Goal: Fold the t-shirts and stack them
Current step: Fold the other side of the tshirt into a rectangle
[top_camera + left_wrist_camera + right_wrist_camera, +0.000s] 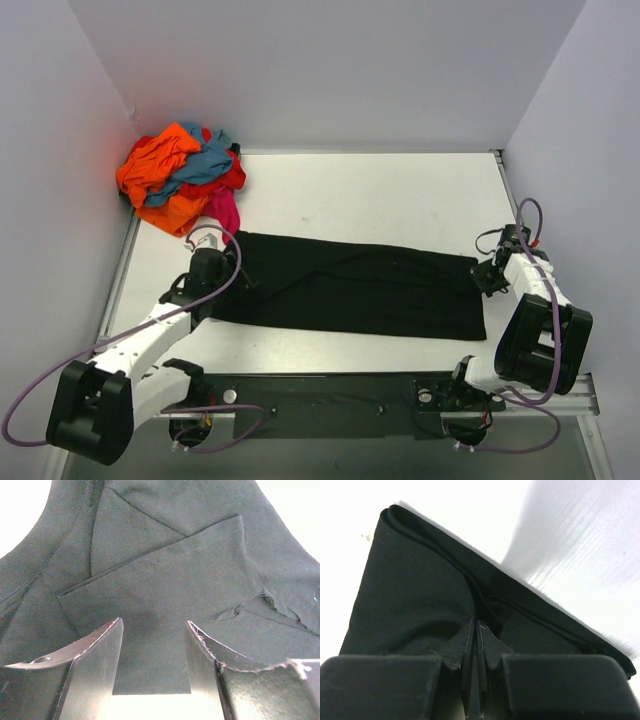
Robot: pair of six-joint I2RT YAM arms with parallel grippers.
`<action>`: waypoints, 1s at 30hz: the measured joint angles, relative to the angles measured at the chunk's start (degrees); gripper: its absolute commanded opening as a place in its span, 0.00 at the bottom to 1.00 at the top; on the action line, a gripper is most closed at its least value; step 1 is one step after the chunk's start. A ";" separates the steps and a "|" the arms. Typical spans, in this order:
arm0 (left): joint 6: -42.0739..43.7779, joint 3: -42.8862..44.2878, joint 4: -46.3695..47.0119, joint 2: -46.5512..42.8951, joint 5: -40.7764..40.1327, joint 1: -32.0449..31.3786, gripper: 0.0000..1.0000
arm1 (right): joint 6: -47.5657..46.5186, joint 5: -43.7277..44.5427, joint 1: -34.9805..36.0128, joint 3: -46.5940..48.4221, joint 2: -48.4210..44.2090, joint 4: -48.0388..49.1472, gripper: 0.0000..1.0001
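Note:
The black t-shirt [350,285] lies folded into a long band across the table's middle, print hidden. My left gripper [218,268] sits at its left end. In the left wrist view this gripper [152,624] stands open, low over the flat sleeve of the shirt [165,570], with cloth between the fingers but not pinched. My right gripper [488,274] is at the shirt's right end. Seen from the right wrist, this gripper [477,622] is shut, a ridge of the black cloth [420,590] running into its tips. The other t-shirts [182,175], orange, teal-blue, red and magenta, lie heaped at the back left corner.
The white table [380,200] is walled at the back and on both sides. A dark rail [330,400] with the arm bases runs along the near edge. Cables loop beside each arm.

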 measured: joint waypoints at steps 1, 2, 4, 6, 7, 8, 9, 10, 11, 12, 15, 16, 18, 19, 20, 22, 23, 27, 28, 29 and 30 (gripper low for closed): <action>-0.17 0.02 0.02 0.35 0.33 -0.04 0.63 | -0.13 -0.09 -0.11 0.00 -0.24 0.04 0.00; -0.24 0.07 0.04 0.81 0.55 -0.22 0.63 | -0.20 -0.17 -0.20 0.02 -0.50 0.04 0.00; -0.28 0.44 -0.02 2.56 0.98 -0.90 0.63 | -0.37 -0.24 -0.22 0.17 -1.11 0.04 0.00; -0.17 1.44 -0.39 5.03 1.18 -1.95 0.66 | -0.46 -0.39 -0.24 0.42 -1.75 0.04 0.00; -0.09 2.14 -0.74 6.27 1.20 -2.51 0.66 | -0.55 -0.42 -0.24 0.55 -2.08 0.09 0.00; 0.02 2.78 -1.11 7.23 1.07 -2.97 0.66 | -0.61 -0.48 -0.24 0.61 -2.38 0.13 0.00; 0.17 3.58 -1.57 8.28 0.66 -3.67 0.66 | -0.68 -0.55 -0.24 0.61 -2.71 0.17 0.00; 0.35 4.13 -1.95 8.79 0.26 -4.20 0.66 | -0.74 -0.63 -0.24 0.61 -3.02 0.17 0.00; 0.48 4.50 -2.38 8.92 -0.15 -4.63 0.66 | -0.81 -0.68 -0.24 0.61 -3.21 0.20 0.00; 0.48 4.63 -2.67 8.81 -0.66 -4.92 0.66 | -0.87 -0.81 -0.24 0.61 -3.34 0.20 0.00; 0.33 4.90 -5.07 7.65 -3.15 -5.25 0.66 | -1.07 -0.85 -0.24 0.61 -3.41 0.26 0.00; 0.33 5.09 -6.43 7.08 -4.50 -5.25 0.66 | -1.09 -0.87 -0.24 0.61 -3.41 0.31 0.00; 0.28 5.79 -8.74 6.34 -6.56 -5.25 0.66 | -1.27 -0.87 -0.24 0.61 -3.41 0.39 0.00; 0.28 6.34 -9.86 6.14 -7.45 -5.25 0.66 | -1.31 -0.90 -0.24 0.61 -3.41 0.46 0.00; 0.24 6.88 -10.78 6.08 -8.20 -5.25 0.66 | -1.42 -0.94 -0.24 0.61 -3.41 0.50 0.00; -0.09 7.87 -12.00 6.10 -9.03 -5.25 0.66 | -1.49 -1.03 -0.24 0.61 -3.41 0.52 0.00; -0.26 8.17 -12.44 6.12 -9.25 -5.25 0.66 | -1.49 -1.05 -0.24 0.61 -3.41 0.55 0.00; -1.01 8.39 -13.77 7.32 -9.51 -5.90 0.66 | -1.64 -1.31 -0.24 0.61 -3.41 0.94 0.00; -1.31 8.39 -14.01 7.78 -9.57 -5.99 0.66 | -1.68 -1.42 -0.24 0.61 -3.41 1.03 0.00; -1.70 8.39 -14.34 8.39 -9.73 -6.14 0.66 | -1.68 -1.51 -0.24 0.61 -3.41 1.14 0.00; -1.92 8.39 -14.62 8.81 -9.92 -6.23 0.66 | -1.70 -1.60 -0.24 0.61 -3.41 1.27 0.00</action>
